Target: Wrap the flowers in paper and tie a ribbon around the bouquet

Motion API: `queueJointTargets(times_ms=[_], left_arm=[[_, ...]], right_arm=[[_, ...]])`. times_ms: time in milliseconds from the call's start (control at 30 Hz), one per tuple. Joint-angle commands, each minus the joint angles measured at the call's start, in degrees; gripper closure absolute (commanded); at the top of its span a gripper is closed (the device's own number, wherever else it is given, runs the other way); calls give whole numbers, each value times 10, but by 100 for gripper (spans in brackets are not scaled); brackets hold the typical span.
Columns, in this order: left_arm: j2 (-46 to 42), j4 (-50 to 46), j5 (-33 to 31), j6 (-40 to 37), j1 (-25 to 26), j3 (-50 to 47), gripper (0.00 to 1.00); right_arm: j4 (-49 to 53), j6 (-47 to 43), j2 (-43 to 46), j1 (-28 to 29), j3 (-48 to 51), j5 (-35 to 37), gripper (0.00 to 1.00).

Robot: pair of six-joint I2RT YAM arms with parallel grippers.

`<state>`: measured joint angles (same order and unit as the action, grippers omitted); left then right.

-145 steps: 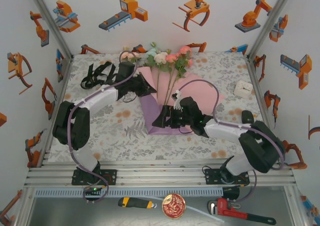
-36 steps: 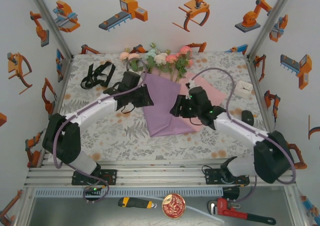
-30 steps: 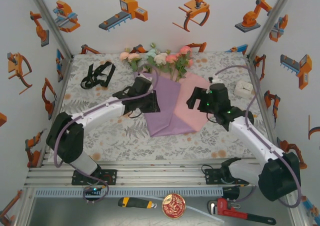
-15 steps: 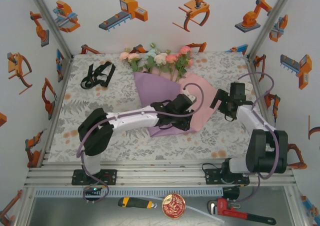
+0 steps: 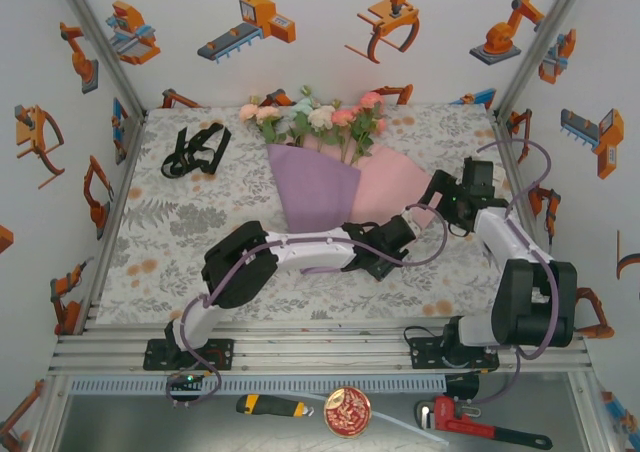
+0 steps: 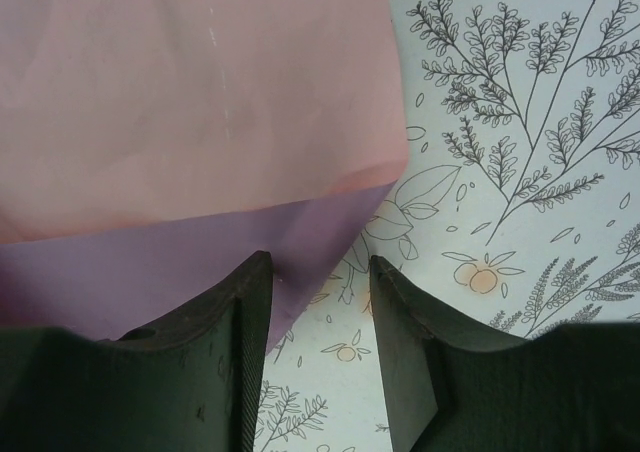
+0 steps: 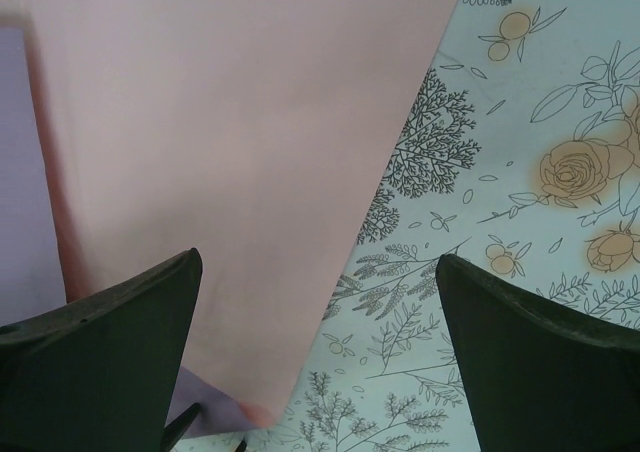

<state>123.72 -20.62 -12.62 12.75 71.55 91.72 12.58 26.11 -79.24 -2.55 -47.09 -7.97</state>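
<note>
Red wrench [image 5: 480, 429], round tin [image 5: 347, 412] and knife [image 5: 268, 404] lie on the near shelf in front of the arm bases; left arm is stretched across to the right, low over the cloth [image 5: 200, 232]; left gripper [image 6: 320, 272] sits at the near corner of the paper [image 5: 315, 187], jaws a narrow gap apart, nothing pinched; purple corner tip lies against one finger, cloth showing in the gap; right gripper [image 7: 318, 262] is at the paper's right edge, jaws wide apart, holding nothing, pink edge running under and between them; paper lies mid-table, purple flap folded over on the left, pink face up on the right; flowers [image 5: 320, 117] are at its far edge, stems under the purple flap, blooms poking out beyond; ribbon [image 5: 195, 147] lies bunched far left, well apart from the paper.
</note>
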Motion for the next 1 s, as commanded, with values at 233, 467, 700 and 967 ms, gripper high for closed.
queueJointTargets(times_ms=[233,467,700,967], left_arm=[[46,-11,-65,-47,21,10,65],[-13,92,-69,-37,23,-61,90],[-103,284,6,60,-10,-188,100],[-119,356,26,106,-25,-227,100]], right_arm=[[7,8,30,-5,-6,5,10],[31,25,42,-21,-11,35,8],[38,49,14,-29,-17,-52,1],[9,86,-56,-29,-13,-143,1]])
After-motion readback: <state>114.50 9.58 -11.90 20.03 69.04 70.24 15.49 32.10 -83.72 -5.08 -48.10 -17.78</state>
